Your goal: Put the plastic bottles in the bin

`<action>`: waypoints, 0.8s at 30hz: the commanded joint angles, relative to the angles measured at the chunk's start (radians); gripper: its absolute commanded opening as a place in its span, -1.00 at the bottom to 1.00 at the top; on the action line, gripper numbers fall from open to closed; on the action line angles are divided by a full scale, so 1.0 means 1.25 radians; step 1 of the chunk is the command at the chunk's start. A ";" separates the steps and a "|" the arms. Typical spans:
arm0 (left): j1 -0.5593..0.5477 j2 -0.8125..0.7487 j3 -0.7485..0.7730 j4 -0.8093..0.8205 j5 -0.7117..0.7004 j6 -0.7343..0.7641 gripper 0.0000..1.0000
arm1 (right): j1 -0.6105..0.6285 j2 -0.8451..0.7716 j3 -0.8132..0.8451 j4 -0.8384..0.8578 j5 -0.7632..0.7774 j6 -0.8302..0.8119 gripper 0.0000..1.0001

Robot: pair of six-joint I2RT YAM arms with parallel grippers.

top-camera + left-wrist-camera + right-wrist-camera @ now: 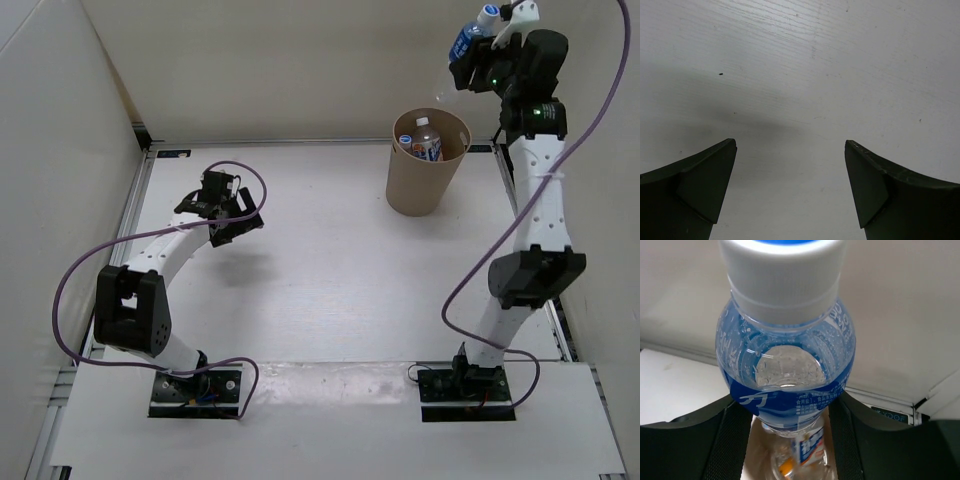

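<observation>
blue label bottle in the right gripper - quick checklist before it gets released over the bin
1. Grip: the right gripper has a finger on each side of the blue-label bottle - ok.
2. Bottle centred over the bin: the top view shows it high and offset to the far right, while the wrist view shows the bin's inside beneath it - cannot tell.
3. Bin upright - ok.
4. Room inside: one white-orange label bottle and one blue-capped bottle are in it, with space beside - ok.
5. Left gripper open, empty, away from the bin - ok.
</observation>
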 commanded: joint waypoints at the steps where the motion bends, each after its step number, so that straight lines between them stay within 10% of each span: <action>1: 0.007 -0.009 0.023 0.002 -0.002 0.008 1.00 | -0.025 0.095 0.078 -0.030 0.063 0.017 -1.00; 12: 0.007 -0.048 -0.015 0.001 -0.018 0.000 1.00 | -0.031 0.114 0.010 -0.095 0.027 -0.017 -1.00; 15: 0.007 -0.048 -0.014 0.001 -0.017 0.000 1.00 | -0.034 0.111 0.011 -0.131 -0.008 -0.018 -0.44; 18: 0.007 -0.038 -0.008 0.000 -0.016 0.001 1.00 | -0.025 0.096 0.017 -0.153 -0.006 -0.050 0.80; 24: 0.007 -0.018 0.013 -0.011 -0.008 0.008 1.00 | -0.027 0.080 0.081 -0.145 0.030 -0.049 0.81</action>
